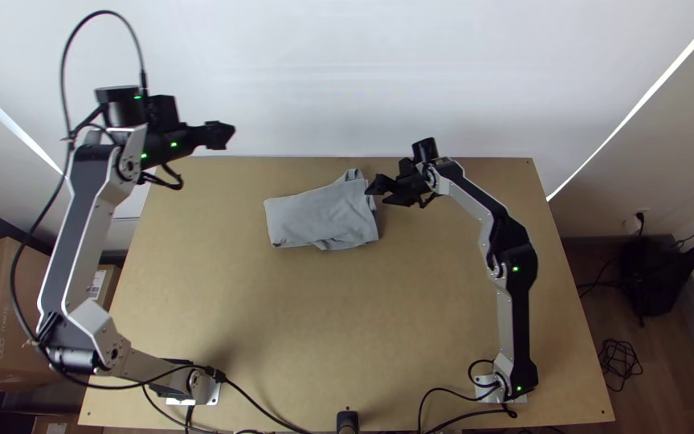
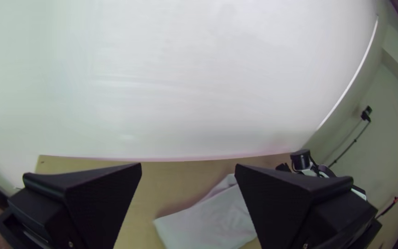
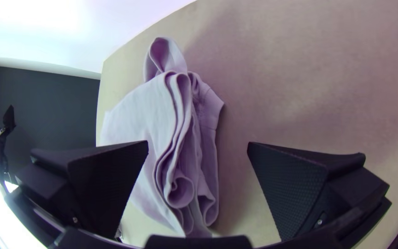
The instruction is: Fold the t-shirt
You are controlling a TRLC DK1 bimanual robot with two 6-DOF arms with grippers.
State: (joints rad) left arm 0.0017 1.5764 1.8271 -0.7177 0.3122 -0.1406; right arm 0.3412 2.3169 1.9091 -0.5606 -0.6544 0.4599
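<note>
Over the shirt's layered end, the right gripper [image 3: 198, 152] had its jaws spread wide, with nothing held between them. The left gripper [image 2: 188, 165] hung beyond the table's far left corner, its jaws also well parted around empty air.

The shirt [image 1: 323, 215] lay near the far edge of the table [image 1: 347, 321], left of that edge's middle. It was folded into a compact bundle, its stacked folds turned toward the table's right edge, and a small loop of cloth [image 3: 162, 57] poked out toward the far edge.

Most of the folding looked done; the step in hand was probably a last fold or a tidying of that ragged end. To do it well, the right gripper would need to come in low, one finger under the lowest layer and the other above the top one, and close on the whole stack. Taking only the upper layers would likely drag them askew and open the bundle. A slow, low lift toward the table's left edge would suit such soft cloth, and the loop wanted tucking in first, lest it stick out of the finished fold.
</note>
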